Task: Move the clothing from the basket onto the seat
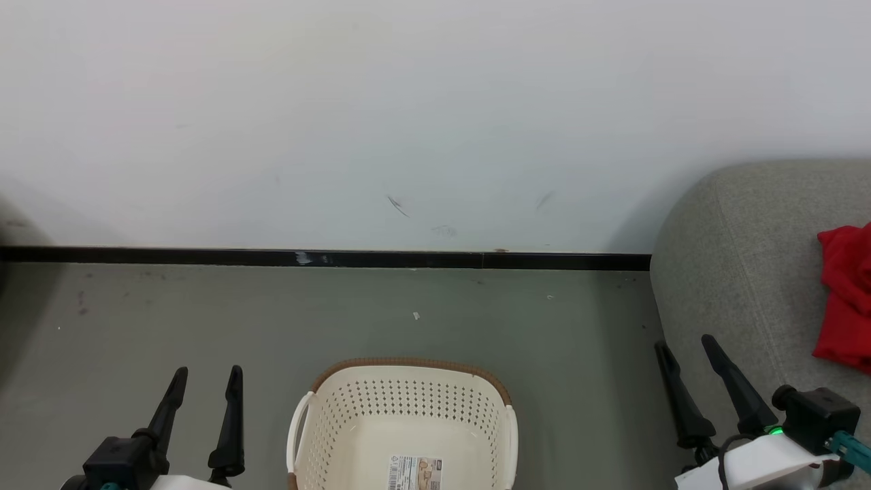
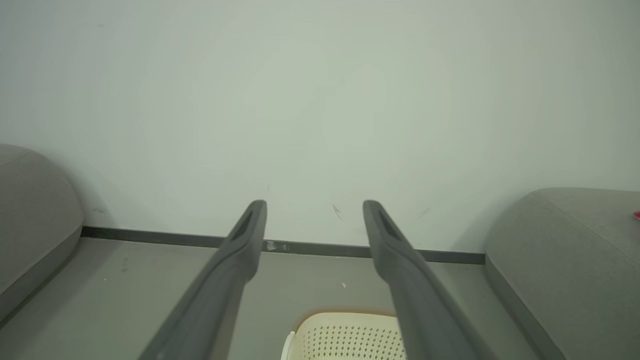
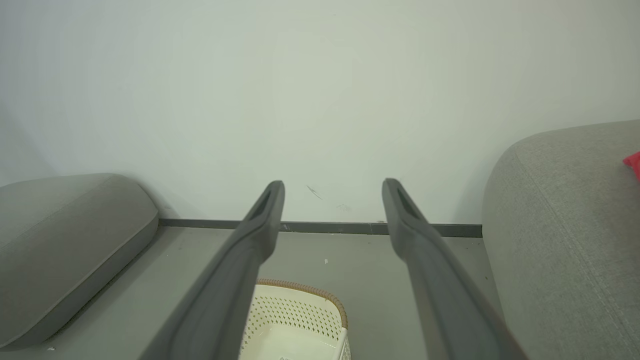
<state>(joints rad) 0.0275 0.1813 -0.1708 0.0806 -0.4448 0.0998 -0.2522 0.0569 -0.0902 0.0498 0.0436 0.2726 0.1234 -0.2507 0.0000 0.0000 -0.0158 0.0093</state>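
Basket (image 1: 408,401) looks empty: clothing (image 1: 847,292) lies on the seat (image 1: 735,258), in from its edge, so likely done. Left gripper (image 1: 209,371) and right gripper (image 1: 683,342) are wide, holding nothing.

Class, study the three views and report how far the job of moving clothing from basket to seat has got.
Done: red clothing lies on the grey seat, and the visible part of the basket holds only a label sticker. In hand: nothing; both pairs of jaws stand open and empty. Left: probably nothing, though the picture's edge cuts off the clothing, so whether all of it is there cannot be told.
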